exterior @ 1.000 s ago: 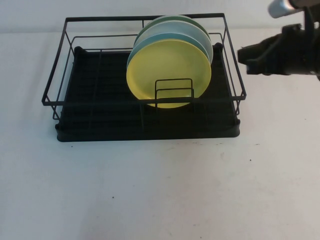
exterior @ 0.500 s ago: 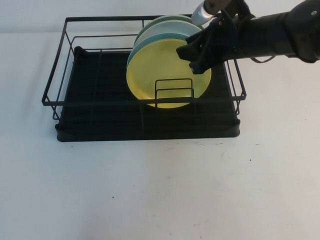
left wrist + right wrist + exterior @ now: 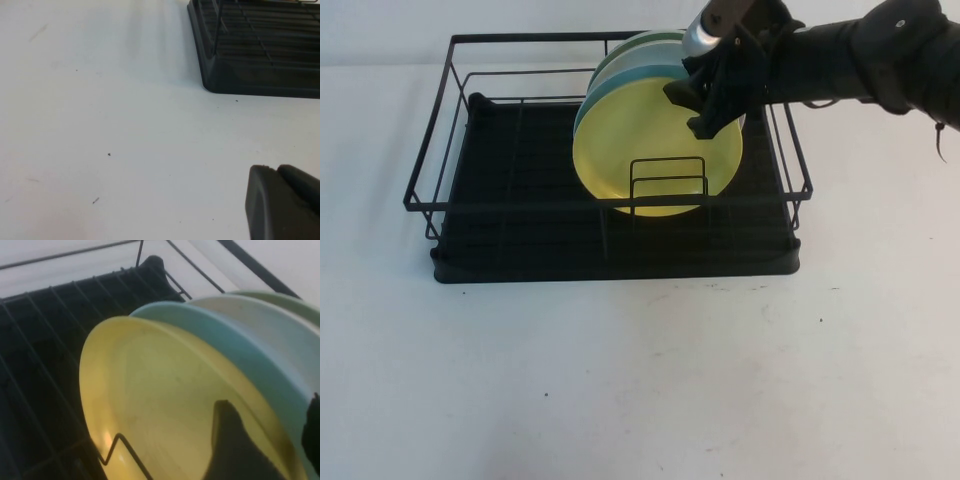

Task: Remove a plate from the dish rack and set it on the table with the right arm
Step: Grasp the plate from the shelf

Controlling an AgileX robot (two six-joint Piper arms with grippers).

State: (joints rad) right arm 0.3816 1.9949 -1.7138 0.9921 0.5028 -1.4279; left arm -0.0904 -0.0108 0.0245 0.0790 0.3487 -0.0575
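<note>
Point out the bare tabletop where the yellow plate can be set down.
The table is bare in front of the dish rack and at its left. It is crowded where the right gripper, open, straddles the plate. The left gripper hangs near the rack's corner.

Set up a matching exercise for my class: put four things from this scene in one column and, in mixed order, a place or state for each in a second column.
Column 1
1. yellow plate
2. light blue plate
3. right gripper
4. left gripper

Column 2
A. low over bare table, beside the dish rack
B. frontmost of the upright plates in the rack
C. at the yellow plate's upper rim, fingers open
D. directly behind the yellow plate

Pairs: 1-B, 2-D, 3-C, 4-A
</note>
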